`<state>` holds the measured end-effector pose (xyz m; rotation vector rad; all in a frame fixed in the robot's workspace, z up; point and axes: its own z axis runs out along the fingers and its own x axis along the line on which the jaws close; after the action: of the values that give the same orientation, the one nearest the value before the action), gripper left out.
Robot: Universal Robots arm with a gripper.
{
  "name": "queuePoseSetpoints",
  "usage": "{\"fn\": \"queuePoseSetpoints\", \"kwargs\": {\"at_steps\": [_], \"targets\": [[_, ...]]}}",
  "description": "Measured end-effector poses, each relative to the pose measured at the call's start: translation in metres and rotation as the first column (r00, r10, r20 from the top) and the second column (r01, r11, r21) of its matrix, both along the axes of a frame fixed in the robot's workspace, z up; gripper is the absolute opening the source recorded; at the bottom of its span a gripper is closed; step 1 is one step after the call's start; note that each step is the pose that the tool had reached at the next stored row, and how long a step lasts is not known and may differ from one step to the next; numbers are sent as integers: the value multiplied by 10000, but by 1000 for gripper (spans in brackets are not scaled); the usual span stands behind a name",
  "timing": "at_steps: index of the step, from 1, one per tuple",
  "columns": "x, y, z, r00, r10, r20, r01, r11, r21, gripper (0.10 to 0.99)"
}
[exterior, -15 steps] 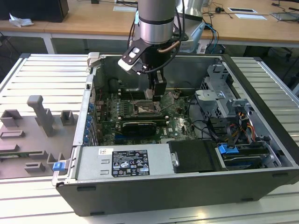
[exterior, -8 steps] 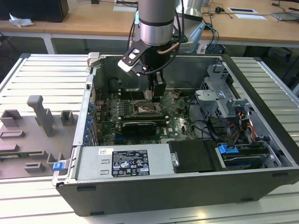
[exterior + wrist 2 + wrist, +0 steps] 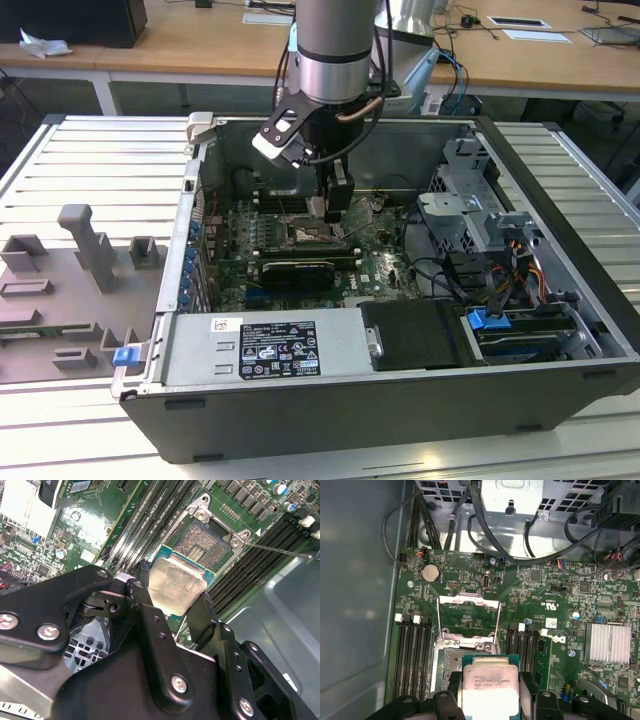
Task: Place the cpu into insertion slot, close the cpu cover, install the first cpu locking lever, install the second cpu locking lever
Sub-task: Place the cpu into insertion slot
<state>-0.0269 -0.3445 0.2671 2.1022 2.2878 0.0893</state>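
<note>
Exterior view, arm: I'm reaching down into the open computer case (image 3: 350, 425), with my gripper (image 3: 332, 205) hanging over the middle of the motherboard (image 3: 230, 235).
Exterior view, contact: honestly can't tell from this far off whether anything is touching the board.
Second wrist view, grip: fingers (image 3: 142, 597) are clamped on two opposite edges of the cpu (image 3: 177, 585), silver lid up, so I'm definitely carrying it.
Second wrist view, socket: the insertion slot (image 3: 202, 540) is bare, its contact field uncovered. The chip sits just beside it and overlaps its near edge, between the rows of memory slots (image 3: 145, 525).
Second wrist view, lever: a thin wire arm (image 3: 280, 550) sticks out sideways from one socket corner. I'd call that a locking lever, swung loose.
First wrist view, cover: the cpu cover (image 3: 465, 641) is flipped up and open on the far side of the slot (image 3: 446, 662), and you can see the board through its cut-out.
First wrist view, chip: the cpu (image 3: 487, 685) is in my gripper (image 3: 489, 696), partly over the slot and not lined up square with it.
Progress: my read is step one is underway but not finished, since the chip isn't seated.
Left: cover not closed, neither lever latched.
</note>
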Motion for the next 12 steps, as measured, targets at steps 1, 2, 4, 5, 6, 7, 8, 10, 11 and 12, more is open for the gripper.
{"fn": "queuePoseSetpoints", "kwargs": {"at_steps": [1,2,4,5,6,7,8,10,11,12], "targets": [[0,0,0,10000,-6,-1,6,10000,-1,541],[-1,0,-1,10000,-15,-2,15,10000,-3,541],[-2,0,-10,10000,-57,0,57,10000,1,541],[-3,0,-13,10000,-79,-1,79,10000,0,541],[-3,0,-16,10000,-97,-1,97,10000,-1,541],[-3,0,-21,9999,-117,-1,117,9999,-1,541],[-3,0,-25,9999,-127,-1,127,9999,-2,541],[-3,0,-30,9999,-151,-3,151,9999,-4,541],[-3,0,-33,9999,-166,-2,166,9999,-2,541],[-3,0,-35,9998,-179,-2,179,9998,-2,541]]}}
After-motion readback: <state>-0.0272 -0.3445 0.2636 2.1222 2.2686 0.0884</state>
